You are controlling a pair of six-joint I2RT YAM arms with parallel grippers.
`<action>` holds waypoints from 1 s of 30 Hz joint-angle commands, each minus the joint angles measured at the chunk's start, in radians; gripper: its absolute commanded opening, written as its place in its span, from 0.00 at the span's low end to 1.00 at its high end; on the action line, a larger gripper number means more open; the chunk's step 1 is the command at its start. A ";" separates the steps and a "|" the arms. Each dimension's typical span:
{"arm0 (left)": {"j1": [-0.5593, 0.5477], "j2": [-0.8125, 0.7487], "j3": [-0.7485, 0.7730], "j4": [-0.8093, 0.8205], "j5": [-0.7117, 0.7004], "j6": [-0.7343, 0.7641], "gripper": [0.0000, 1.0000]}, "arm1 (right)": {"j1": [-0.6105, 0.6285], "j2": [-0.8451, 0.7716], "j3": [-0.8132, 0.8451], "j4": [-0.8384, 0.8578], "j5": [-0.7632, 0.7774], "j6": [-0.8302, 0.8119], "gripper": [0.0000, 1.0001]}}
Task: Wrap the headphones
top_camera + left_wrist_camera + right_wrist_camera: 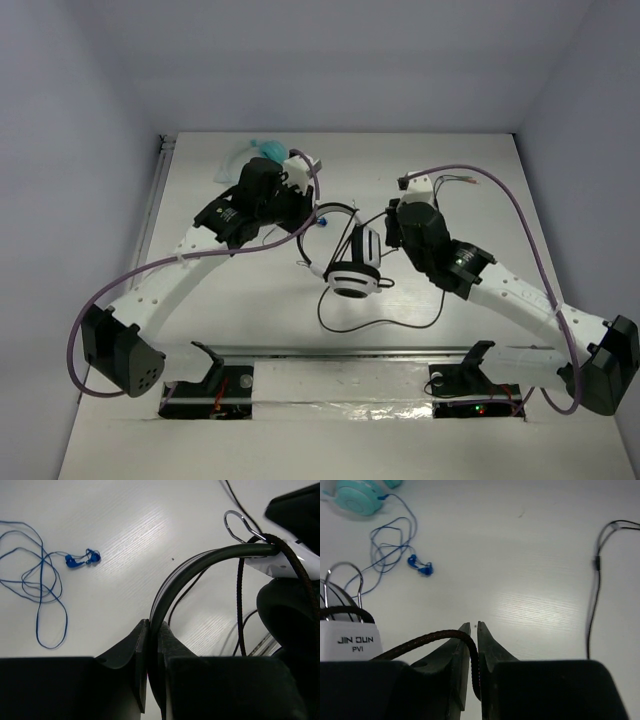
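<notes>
The headphones (354,272) hang between my two grippers over the middle of the table, one white earcup (352,283) facing down. In the left wrist view, my left gripper (152,626) is shut on the black headband (200,564), which arcs up and right to a white earcup yoke (280,566). My right gripper (473,626) has its jaws nearly together with the braided black cable (420,639) pinched between them. That cable runs left to the white cup marked JIN DUN (350,640). More of the thin cable loops loosely on the table (385,322).
Small blue-wired earbuds (82,559) lie on the table left of the headband, also visible as earbuds (420,568) in the right wrist view. Teal headphones (262,148) rest at the table's far edge behind the left arm. A loose black cable stretch (595,580) lies to the right.
</notes>
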 commanded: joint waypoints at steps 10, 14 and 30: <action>0.069 -0.075 0.192 0.160 0.326 -0.158 0.00 | -0.109 -0.085 -0.390 0.750 -0.611 0.167 0.26; 0.069 -0.075 0.287 0.160 0.339 -0.205 0.00 | -0.136 -0.033 -0.485 0.940 -0.642 0.197 0.39; 0.069 0.066 0.601 0.036 0.233 -0.236 0.00 | -0.127 0.112 -0.550 1.103 -0.631 0.403 0.15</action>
